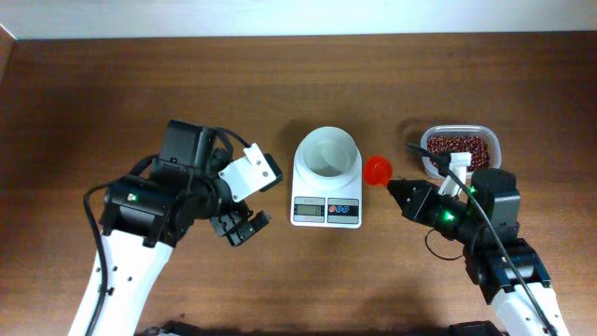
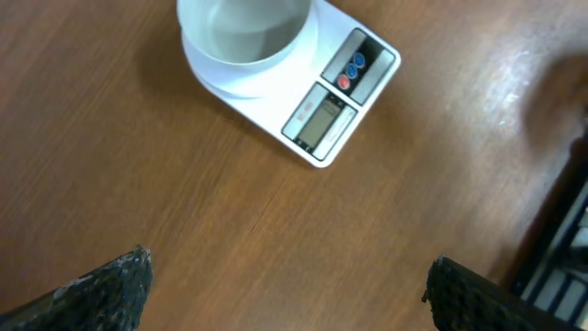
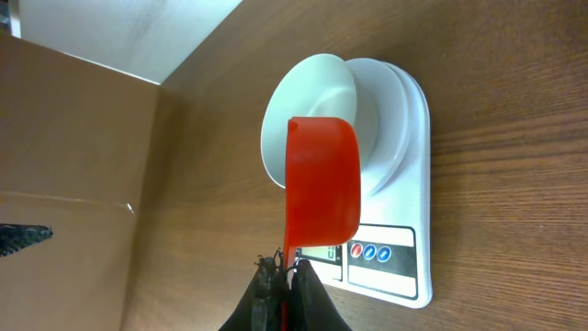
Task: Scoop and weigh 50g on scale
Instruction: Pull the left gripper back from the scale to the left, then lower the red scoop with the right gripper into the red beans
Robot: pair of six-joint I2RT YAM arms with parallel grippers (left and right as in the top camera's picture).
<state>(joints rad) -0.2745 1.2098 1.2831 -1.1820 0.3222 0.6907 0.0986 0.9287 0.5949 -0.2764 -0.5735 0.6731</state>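
Right claw [image 1: 399, 189] is squeezed tight on the handle of the red scoop [image 1: 376, 169], holding it just beside the white bowl [image 1: 326, 151] so beans [image 1: 457, 146] can tip in (that's my guess). Left claw [image 1: 244, 224] hangs wide open and empty, clear of the scale [image 1: 326, 194], which sits in the middle of my bench [image 1: 140, 93].

Scale [image 1: 326, 212] display [image 3: 323, 253]: grey LCD at the scale's front edge; possibly a single 0, half hidden behind the red scoop [image 3: 322, 175]; unreadable in the other views.
Buttons [image 3: 372, 252]: small white marks, too small to read.
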